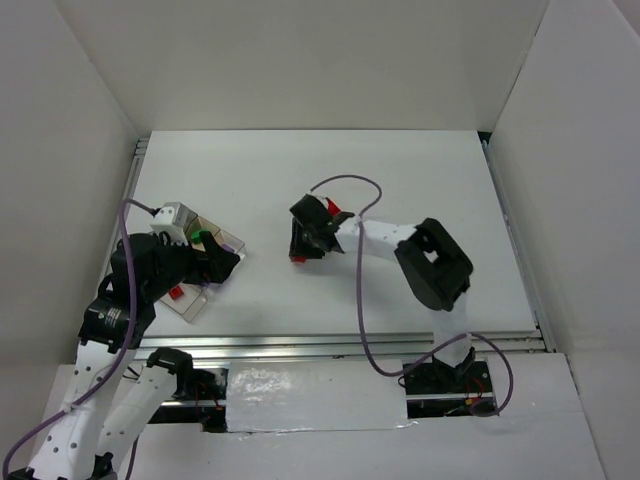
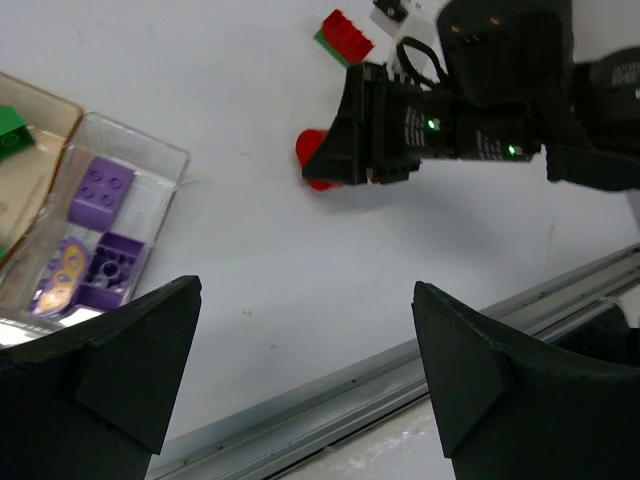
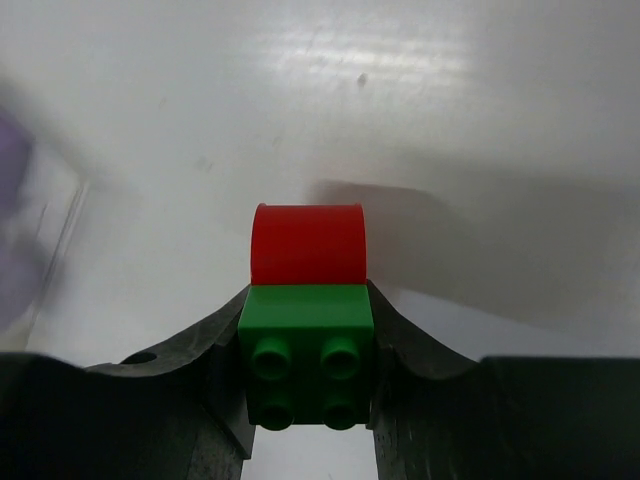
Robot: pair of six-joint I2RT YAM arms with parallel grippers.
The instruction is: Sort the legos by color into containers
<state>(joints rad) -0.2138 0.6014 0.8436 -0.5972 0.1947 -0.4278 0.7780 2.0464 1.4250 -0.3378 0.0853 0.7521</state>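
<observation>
Top view: I see the left gripper (image 1: 215, 262) over the tray (image 1: 200, 306). The right gripper (image 1: 303, 245) sits well right of the tray, with one spare red brick (image 1: 336, 210) just beyond it.
Left wrist: my left gripper is spread wide with nothing in it. Three purple pieces (image 2: 100, 190) share one tray compartment; one loose green brick (image 2: 10, 130) lies in the next.
Right wrist: my right gripper clamps one held green brick (image 3: 305, 350), studs facing the camera, with one red round brick (image 3: 305, 245) on its far end. The pair's long axis runs straight out from the gripper.

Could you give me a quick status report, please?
Left claw open, empty, near tray. Right claw shut on green brick, red rounded piece at its front. Purple bricks in tray. Nothing between it and tray.
</observation>
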